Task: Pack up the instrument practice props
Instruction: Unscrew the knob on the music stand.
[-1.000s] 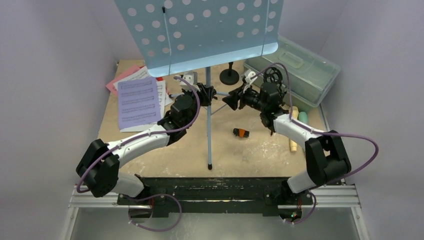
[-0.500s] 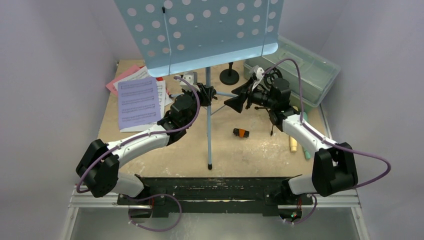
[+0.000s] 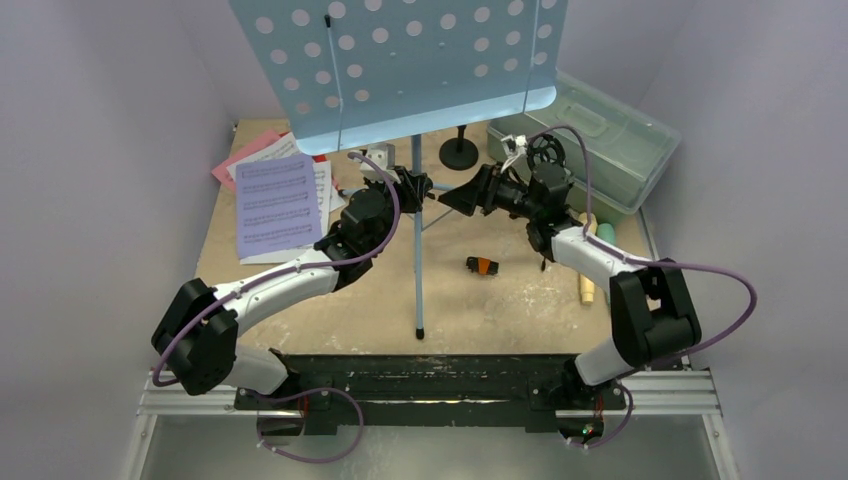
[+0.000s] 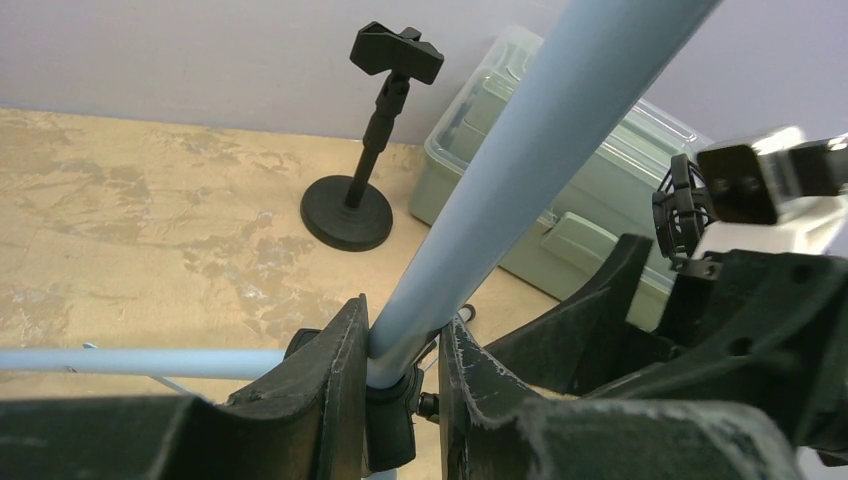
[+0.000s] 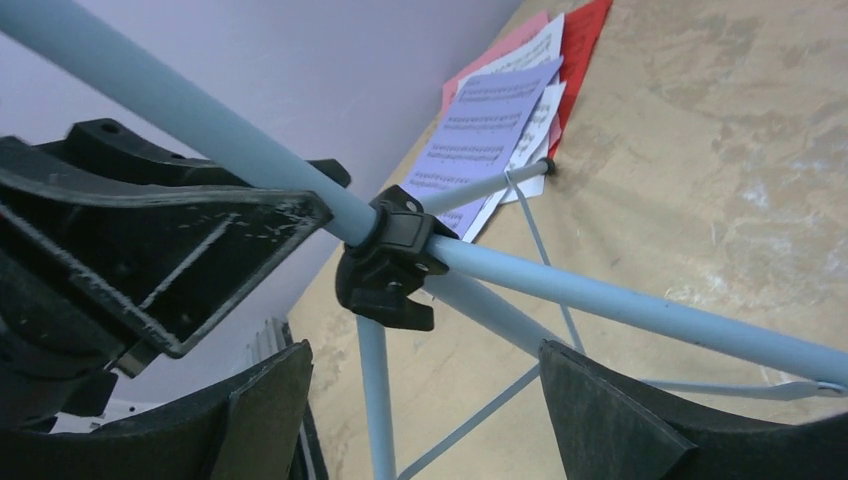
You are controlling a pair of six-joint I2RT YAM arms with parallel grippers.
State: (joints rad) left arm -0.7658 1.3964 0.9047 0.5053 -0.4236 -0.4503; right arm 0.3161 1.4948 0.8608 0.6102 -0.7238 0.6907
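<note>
The pale-blue perforated sheet-music rack (image 3: 400, 70) stands on its tripod in the middle of the table. My left gripper (image 3: 415, 187) (image 4: 402, 330) is shut on the rack's pole (image 4: 520, 150), just above the black tripod hub (image 5: 390, 260). My right gripper (image 3: 455, 197) (image 5: 420, 360) faces that hub from the right, open wide, with the tripod legs beyond its fingers and nothing gripped. White, lilac and red music pages (image 3: 280, 195) (image 5: 490, 130) lie at the back left. A black mic holder (image 3: 459, 150) (image 4: 365, 190) stands behind the rack. Cream (image 3: 588, 270) and teal (image 3: 607, 235) toy microphones lie partly hidden behind my right arm.
A translucent grey-green case (image 3: 590, 140) (image 4: 560, 190) sits at the back right, lid on. A small black and orange piece (image 3: 481, 265) lies on the tabletop right of the front tripod leg (image 3: 418, 290). Walls close in on both sides.
My right gripper's jaws have spread wide. It swung a little right, then came back toward the tripod hub. My left gripper keeps its hold on the pole.
</note>
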